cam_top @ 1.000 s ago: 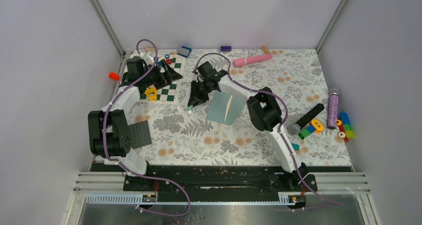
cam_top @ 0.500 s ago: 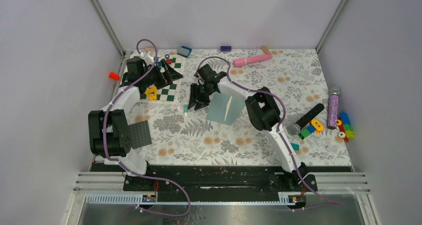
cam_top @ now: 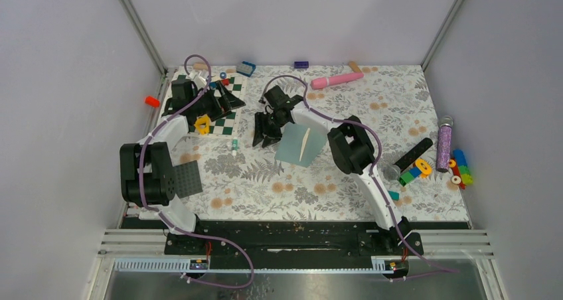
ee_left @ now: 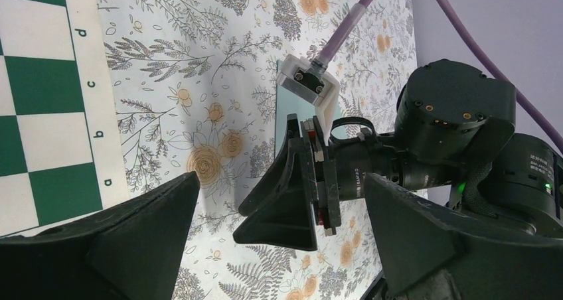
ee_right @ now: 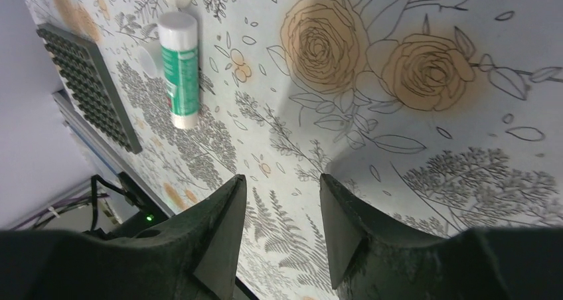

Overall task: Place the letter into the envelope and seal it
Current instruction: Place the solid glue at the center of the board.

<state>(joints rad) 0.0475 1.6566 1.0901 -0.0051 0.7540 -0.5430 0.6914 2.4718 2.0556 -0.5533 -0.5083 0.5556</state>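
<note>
My right claw (ee_right: 282, 180) hung low over the table (ee_right: 411, 134), jaws parted and gripping nothing. A green-and-white glue stick (ee_right: 179, 68) lay loose in the upper left of its wrist view, handy for sealing, I reckoned. In the overhead view the envelope (cam_top: 295, 147) lay flat at centre frame, just right of that claw. Only a cream sliver of the letter (cam_top: 306, 144) showed, so I judged it mostly tucked in. My left claw (cam_top: 229, 101) hovered spread wide over the chequered board (cam_top: 224, 124), clear of the work.
</note>
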